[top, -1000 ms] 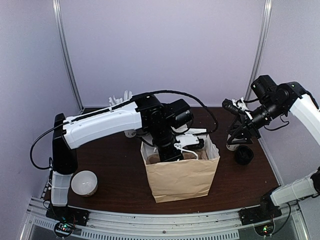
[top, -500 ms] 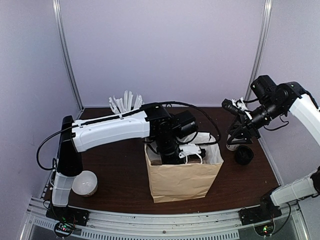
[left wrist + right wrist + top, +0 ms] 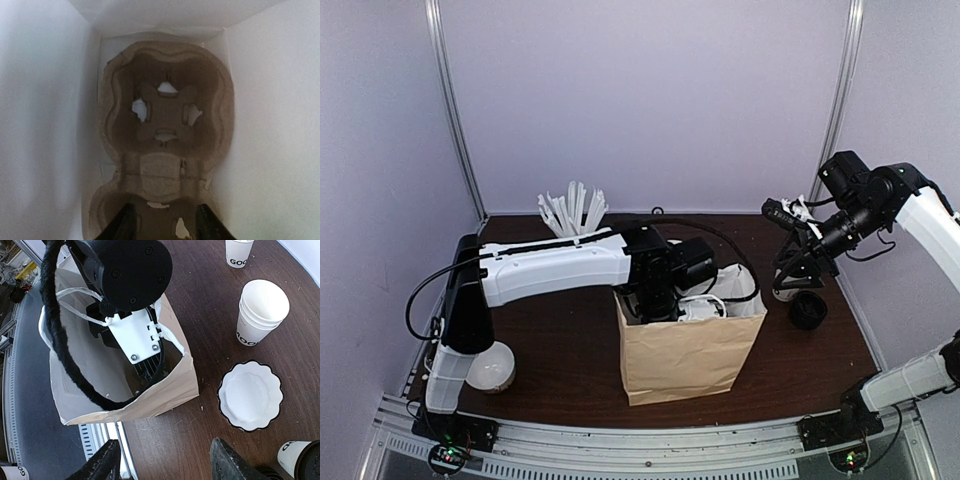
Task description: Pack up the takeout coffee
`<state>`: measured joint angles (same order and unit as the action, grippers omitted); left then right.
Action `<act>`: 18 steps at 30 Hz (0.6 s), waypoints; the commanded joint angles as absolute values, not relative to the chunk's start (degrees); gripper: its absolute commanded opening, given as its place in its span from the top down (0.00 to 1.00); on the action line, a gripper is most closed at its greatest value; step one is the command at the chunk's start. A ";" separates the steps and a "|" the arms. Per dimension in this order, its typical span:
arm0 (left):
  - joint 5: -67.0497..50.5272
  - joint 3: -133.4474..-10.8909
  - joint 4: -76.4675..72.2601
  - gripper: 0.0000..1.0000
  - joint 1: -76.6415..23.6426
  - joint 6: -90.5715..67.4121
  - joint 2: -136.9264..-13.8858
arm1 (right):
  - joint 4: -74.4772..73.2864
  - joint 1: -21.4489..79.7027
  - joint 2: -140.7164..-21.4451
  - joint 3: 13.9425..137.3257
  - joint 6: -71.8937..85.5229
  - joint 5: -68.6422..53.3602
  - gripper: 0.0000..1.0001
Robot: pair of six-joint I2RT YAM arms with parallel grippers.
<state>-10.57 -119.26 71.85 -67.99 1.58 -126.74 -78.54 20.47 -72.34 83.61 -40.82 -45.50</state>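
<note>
L hand, now deeper in paper bag, widens empty over pulp carrier; R hand open, empty; takeout coffee at bag's 3 o'clock, unpacked.

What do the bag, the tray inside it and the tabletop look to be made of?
Bag: kraft paper, matte brown outside and white inside, with creased walls and folded edges.
Tray: likely moulded paper pulp, grey-brown, rough and fibrous, with ragged torn openings.
Tabletop: dark brown with faint grain streaks and slight sheen; probably wood or a wood-look laminate, cannot tell which.
</note>
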 commanded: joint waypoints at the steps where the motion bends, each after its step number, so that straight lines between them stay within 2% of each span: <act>1: -9.97 -118.78 72.22 0.52 -68.41 1.05 -126.74 | -77.90 20.17 -72.42 83.23 -41.39 -47.02 0.35; 2: -9.55 -118.87 72.24 0.50 -68.53 0.98 -126.39 | -77.93 20.13 -72.40 83.23 -41.33 -47.02 0.35; 3: -9.38 -119.11 72.34 0.37 -68.51 0.97 -126.12 | -77.88 20.13 -72.46 83.30 -41.30 -47.09 0.35; 4: -9.18 -119.48 72.54 0.30 -68.63 0.90 -125.86 | -77.88 20.13 -72.49 83.24 -41.26 -47.17 0.35; 5: -9.27 -120.04 73.01 0.10 -68.64 0.88 -125.63 | -77.87 20.13 -72.51 83.23 -41.23 -47.27 0.35; 6: -9.53 -120.59 73.31 0.03 -68.64 0.95 -125.41 | -77.82 20.13 -72.51 83.25 -41.22 -47.38 0.35; 18: -7.67 -128.62 77.90 0.02 -68.60 3.03 -121.55 | -77.67 20.13 -72.51 82.97 -40.29 -49.17 0.34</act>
